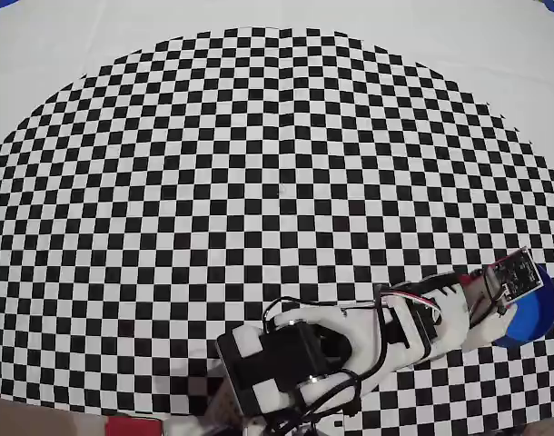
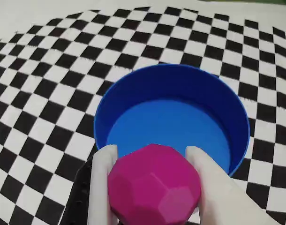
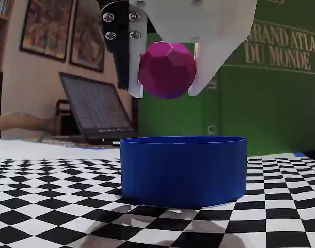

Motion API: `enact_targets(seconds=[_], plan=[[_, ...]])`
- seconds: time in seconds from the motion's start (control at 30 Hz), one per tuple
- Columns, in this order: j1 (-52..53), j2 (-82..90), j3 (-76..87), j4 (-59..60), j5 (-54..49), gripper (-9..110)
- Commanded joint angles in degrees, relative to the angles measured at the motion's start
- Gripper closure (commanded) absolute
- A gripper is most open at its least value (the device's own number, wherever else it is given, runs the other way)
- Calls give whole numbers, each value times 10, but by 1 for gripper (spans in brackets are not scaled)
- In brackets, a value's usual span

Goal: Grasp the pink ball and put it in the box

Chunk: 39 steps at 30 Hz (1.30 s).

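Overhead view: the white arm (image 1: 350, 350) reaches right across the checkered mat (image 1: 259, 182), its wrist covering most of the blue box (image 1: 539, 318); only the box's right side and part of its floor show, and the ball is hidden.

Wrist view: the gripper (image 2: 152, 157) is clamped on the pink ball (image 2: 154, 190), one white finger (image 2: 103, 183) on each side, above the near wall of the box (image 2: 171, 79); the box's blue floor is bare.

Fixed view: the ball (image 3: 167, 70) hangs in the gripper (image 3: 167, 93) above the box (image 3: 183, 168), clear of its rim. A laptop (image 3: 95, 111) stands behind the box to the left, a green atlas (image 3: 281, 77) behind it to the right.
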<state>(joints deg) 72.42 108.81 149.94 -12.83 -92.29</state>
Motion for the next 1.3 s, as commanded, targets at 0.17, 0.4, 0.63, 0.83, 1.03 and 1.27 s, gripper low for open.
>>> enact_targets(seconds=[0.17, 0.4, 0.63, 0.83, 1.03, 1.27], plan=[[8, -18, -53, 11, -3, 101], [10, -41, -86, 22, -2, 101], [12, -67, -121, 29, -3, 101], [16, -92, -148, 32, -4, 101], [17, -117, -176, 43, -4, 101], [18, -135, -202, 56, -4, 101]])
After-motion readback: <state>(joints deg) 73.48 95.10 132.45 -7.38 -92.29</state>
